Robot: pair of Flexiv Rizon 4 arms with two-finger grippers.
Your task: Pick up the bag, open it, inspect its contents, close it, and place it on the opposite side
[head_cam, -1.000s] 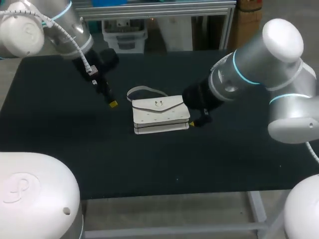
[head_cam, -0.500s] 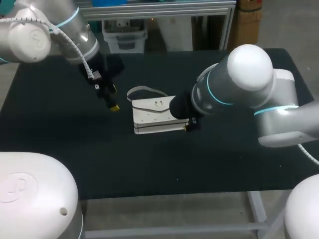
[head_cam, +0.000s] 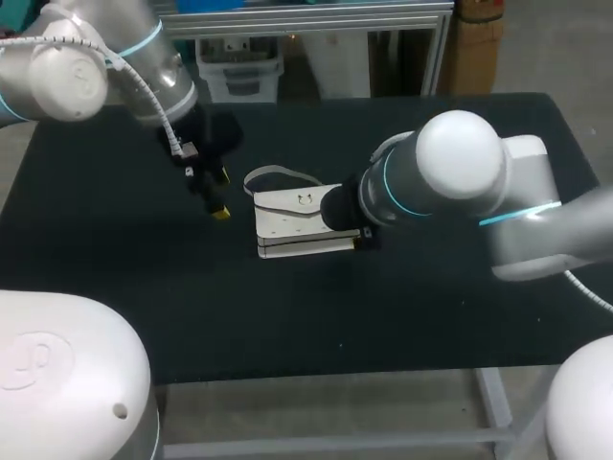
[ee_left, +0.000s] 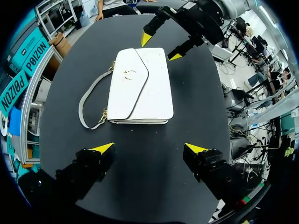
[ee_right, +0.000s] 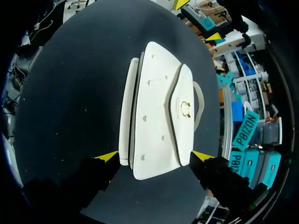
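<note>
Head view: a white leather flap handbag (head_cam: pixel 292 222) with a grey strap (head_cam: pixel 273 173) lies flat near the middle of the black tabletop (head_cam: pixel 124 259). The right tool (ee_right: pixel 155 156) is spread wide, its yellow tips (ee_right: pixel 108 156) flanking one end of the bag (contact cannot be told). The left tool (ee_left: pixel 149 148), equally wide and empty, sits just short of the opposite end.

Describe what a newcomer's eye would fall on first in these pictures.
A white bag lies flat, flap shut, in the middle of the black table, its strap looped beside it. The right end effector hangs open over one end of the bag; the left end effector, also open, hovers just off the opposite end.
</note>
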